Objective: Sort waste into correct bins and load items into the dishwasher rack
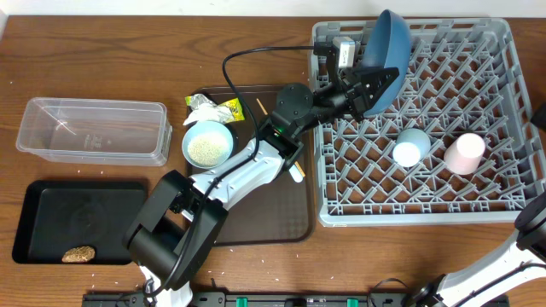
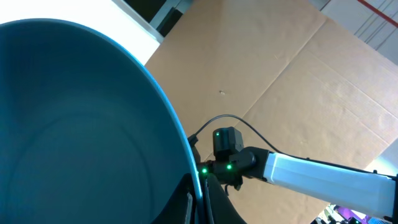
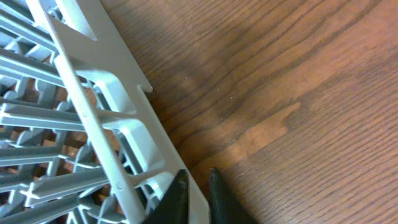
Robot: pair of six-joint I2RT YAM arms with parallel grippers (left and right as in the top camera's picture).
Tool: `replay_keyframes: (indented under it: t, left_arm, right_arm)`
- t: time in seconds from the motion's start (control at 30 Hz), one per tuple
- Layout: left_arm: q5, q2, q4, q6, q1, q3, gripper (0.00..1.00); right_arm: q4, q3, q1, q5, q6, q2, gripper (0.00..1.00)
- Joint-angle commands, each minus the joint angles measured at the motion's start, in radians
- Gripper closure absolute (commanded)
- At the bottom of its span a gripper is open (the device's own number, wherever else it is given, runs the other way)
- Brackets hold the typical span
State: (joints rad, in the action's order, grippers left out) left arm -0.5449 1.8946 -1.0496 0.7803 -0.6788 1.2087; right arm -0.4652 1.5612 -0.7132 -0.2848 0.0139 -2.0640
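The left arm reaches across the brown serving tray (image 1: 294, 226) to the grey dishwasher rack (image 1: 503, 111), which stands on the right half of the wooden surface (image 1: 102, 51). The left fingers (image 1: 375, 85) are clenched on the rim of the dark-blue bowl (image 1: 388, 47) and hold it on edge, tilted, over the rack's far-left corner. In the left wrist view the bowl (image 2: 81, 124) fills the left half of the picture, with the dark fingertips (image 2: 199, 208) pinching its edge at the bottom.

Inside the rack, a light blue cup (image 1: 411, 147) and a pale pink cup (image 1: 465, 153) lie near each other among the pegs in the right middle.

On the serving tray sits a light blue bowl (image 1: 207, 143) with white rice in it. A crumpled yellow-and-silver wrapper (image 1: 217, 108) lies just behind it at the tray's far edge, and a thin wooden chopstick (image 1: 261, 106) lies near that.

To the left, a clear plastic tub (image 1: 94, 130) sits on the surface. In front of it is a shallow black tray (image 1: 51, 213) with a small brown food lump (image 1: 78, 253) at the middle of its near edge.

The right fingers (image 3: 198, 198) hang just outside the rack's outer wall (image 3: 124, 134), above bare wood. They are drawn almost together and hold nothing.
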Motion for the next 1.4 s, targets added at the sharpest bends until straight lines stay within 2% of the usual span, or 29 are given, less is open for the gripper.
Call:
replay_keyframes:
  t: [0.0,0.07,0.23,0.47,0.7,0.97,1.37]
  left_arm:
    - [0.034,0.003,0.002,-0.029,0.0,0.041,0.94]
    - [0.079,0.003,0.02,-0.029,0.0,0.041,0.94]
    - [0.146,0.003,0.019,-0.028,-0.001,0.041,0.94]
    - [0.177,0.011,0.015,-0.023,-0.003,0.041,0.94]
    - [0.174,0.072,-0.035,0.143,-0.005,0.041,0.94]
    - [0.142,0.202,-0.21,0.227,-0.007,0.041,0.94]
    - [0.076,0.196,-0.224,0.22,-0.007,0.068,0.94]
  right_arm:
    - [-0.024,-0.003,0.024,-0.056,0.001,0.004,0.8]
    - [-0.021,-0.003,0.024,-0.055,0.01,0.051,0.73]
    - [-0.019,-0.003,0.024,-0.011,0.111,0.202,0.72]
    - [-0.191,-0.003,0.059,-0.112,0.192,0.394,0.7]
    - [-0.312,-0.003,0.119,-0.108,0.164,0.509,0.67]
    - [-0.366,-0.003,0.108,-0.108,0.165,0.543,0.67]
    - [-0.365,-0.004,0.108,-0.108,0.164,0.542,0.67]
